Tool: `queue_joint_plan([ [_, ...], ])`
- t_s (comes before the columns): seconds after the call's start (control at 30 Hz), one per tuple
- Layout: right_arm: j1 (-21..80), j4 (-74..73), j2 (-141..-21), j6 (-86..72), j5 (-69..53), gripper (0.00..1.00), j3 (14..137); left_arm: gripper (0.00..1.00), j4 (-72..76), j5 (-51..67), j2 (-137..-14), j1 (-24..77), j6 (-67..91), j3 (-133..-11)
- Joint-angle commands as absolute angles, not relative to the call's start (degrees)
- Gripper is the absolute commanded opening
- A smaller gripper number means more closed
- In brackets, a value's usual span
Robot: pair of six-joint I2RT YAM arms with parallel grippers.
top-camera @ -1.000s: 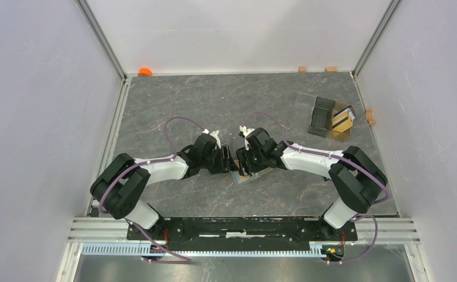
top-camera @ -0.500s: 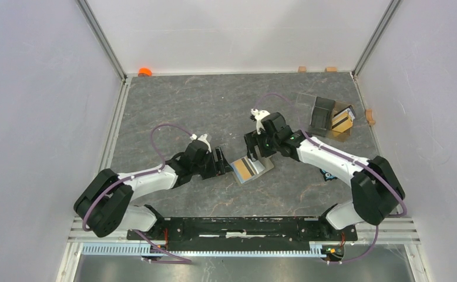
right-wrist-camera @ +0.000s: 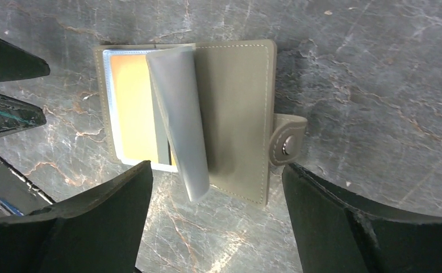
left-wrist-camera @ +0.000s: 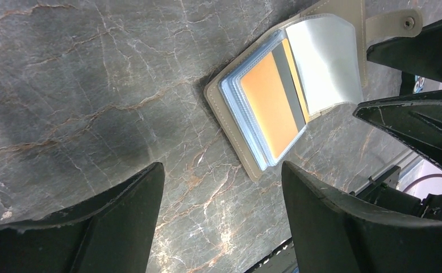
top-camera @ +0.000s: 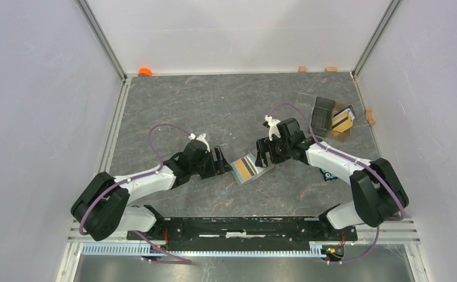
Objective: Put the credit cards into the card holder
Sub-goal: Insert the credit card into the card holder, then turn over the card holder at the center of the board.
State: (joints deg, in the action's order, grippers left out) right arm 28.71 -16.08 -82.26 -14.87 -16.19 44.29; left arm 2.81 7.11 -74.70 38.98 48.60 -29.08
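The olive-khaki card holder (top-camera: 251,167) lies open on the grey marble table between my two grippers. An orange credit card (left-wrist-camera: 267,105) sits in its clear sleeves (right-wrist-camera: 130,108). One pale sleeve page (right-wrist-camera: 179,119) stands curled up from the spine, and the snap tab (right-wrist-camera: 287,139) sticks out to the side. My left gripper (top-camera: 220,161) is open just left of the holder, apart from it (left-wrist-camera: 223,170). My right gripper (top-camera: 265,154) is open just right of it, with nothing between its fingers (right-wrist-camera: 216,170). More tan credit cards (top-camera: 342,120) stand in a box at back right.
A clear plastic box (top-camera: 331,117) with a dark compartment stands at the back right. An orange object (top-camera: 144,71) lies in the back left corner. Small wooden blocks (top-camera: 302,69) sit along the back wall and another (top-camera: 369,116) by the right wall.
Both grippers have opened and drawn away from the card holder, the left one leftward, the right one rightward. The holder now lies uncovered and open on the table.
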Motion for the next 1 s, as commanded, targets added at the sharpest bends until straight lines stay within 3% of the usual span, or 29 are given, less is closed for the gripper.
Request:
queue_joint_plan([
  [0.0, 28.57, -12.16, -83.67, -15.76, -19.47, 0.87, 44.0, 0.82, 4.82, 7.36, -73.99, 38.67, 50.12, -29.57],
  [0.17, 28.56, -11.05, -85.37, -16.11, -18.37, 0.82, 43.35, 0.82, 5.96, 8.87, -75.34, 38.41, 50.18, -29.44],
  [0.27, 28.61, -10.01, -86.11, -16.41, -18.82, 0.73, 42.83, 0.82, 6.73, 9.34, -76.0, 38.45, 50.27, -29.31],
  [0.37, 28.56, -9.24, -86.67, -17.2, -19.02, 0.57, 42.23, 0.82, 8.14, 9.9, -76.77, 38.41, 50.54, -29.16],
  [0.5, 28.56, -9.14, -86.97, -19.38, -16.9, 0.22, 40.54, 0.82, 10.09, 10.91, -77.9, 38.41, 51.27, -28.71],
  [0.6, 28.61, -8.9, -86.84, -21.18, -14.56, 0.02, 38.51, 0.82, 11.58, 11.42, -78.2, 38.41, 51.85, -28.15],
  [0.83, 28.56, -8.01, -88.77, -24.39, -13.05, 0.0, 35.56, 0.81, 14.91, 12.26, -78.52, 38.41, 53.12, -26.46],
  [0.97, 28.56, -6.84, -88.84, -25.54, -12.76, 0.0, 34.25, 0.61, 19.31, 14.31, -80.45, 38.41, 55.08, -25.48],
])
